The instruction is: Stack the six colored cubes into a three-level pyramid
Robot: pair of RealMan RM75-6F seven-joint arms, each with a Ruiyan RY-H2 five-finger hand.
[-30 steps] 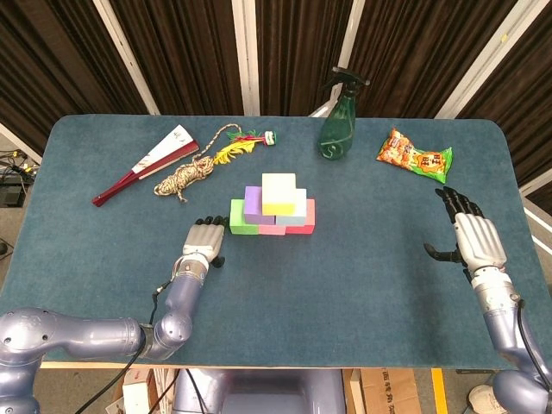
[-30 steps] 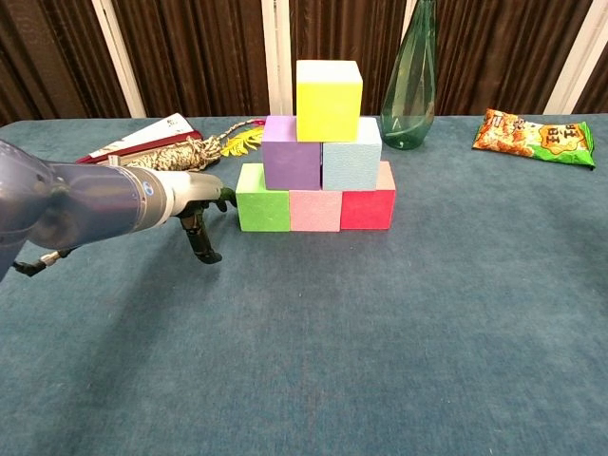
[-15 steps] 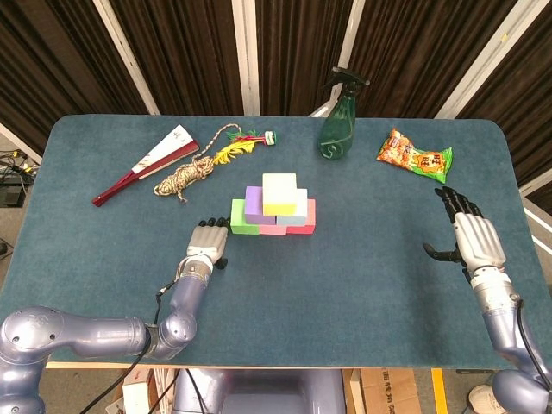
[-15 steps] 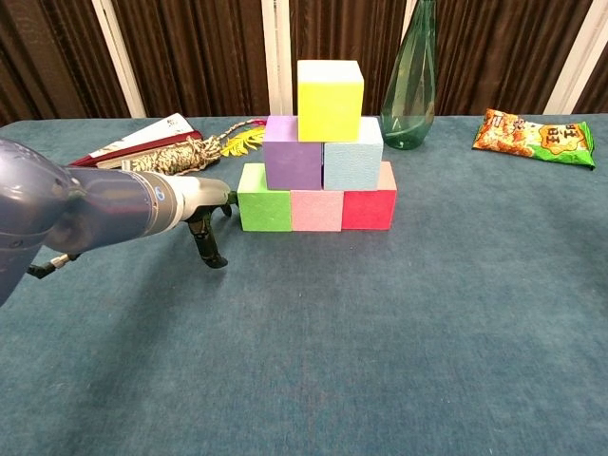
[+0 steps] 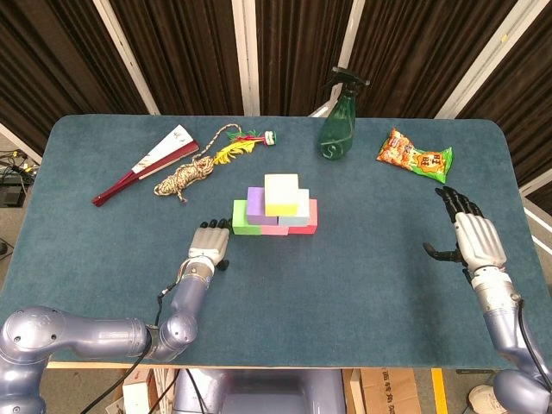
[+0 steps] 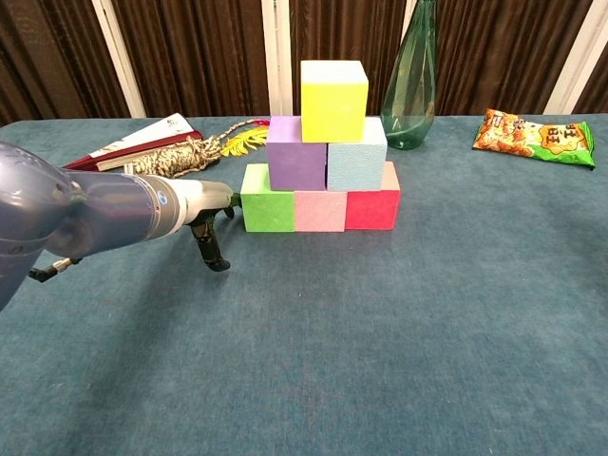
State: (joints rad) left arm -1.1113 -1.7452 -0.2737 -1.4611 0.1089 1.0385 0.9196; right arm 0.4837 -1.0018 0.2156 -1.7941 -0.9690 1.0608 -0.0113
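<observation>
The six cubes stand as a three-level pyramid at mid-table. A green cube [image 5: 242, 217] [image 6: 268, 211], a pink cube [image 6: 319, 211] and a red cube [image 6: 372, 209] form the bottom row. Above them sit a purple cube [image 5: 255, 200] [image 6: 296, 152] and a light blue cube [image 6: 356, 154], with a yellow cube [image 5: 281, 193] [image 6: 333, 87] on top. My left hand [image 5: 210, 241] [image 6: 204, 214] lies low on the cloth with fingers extended, its tips at the green cube's left side, holding nothing. At the table's right edge my right hand [image 5: 473, 235] is spread and empty.
Behind the pyramid stand a green spray bottle [image 5: 338, 121] [image 6: 410, 85] and a snack bag [image 5: 414, 156] [image 6: 537, 138]. At back left lie a folded fan [image 5: 147, 164], a coil of rope [image 5: 185, 177] [image 6: 171, 157] and a feathered toy [image 5: 241, 142].
My left hand has crept to the right, against the green cube, and the whole pyramid has shifted slightly to the right. The right hand has not moved.
</observation>
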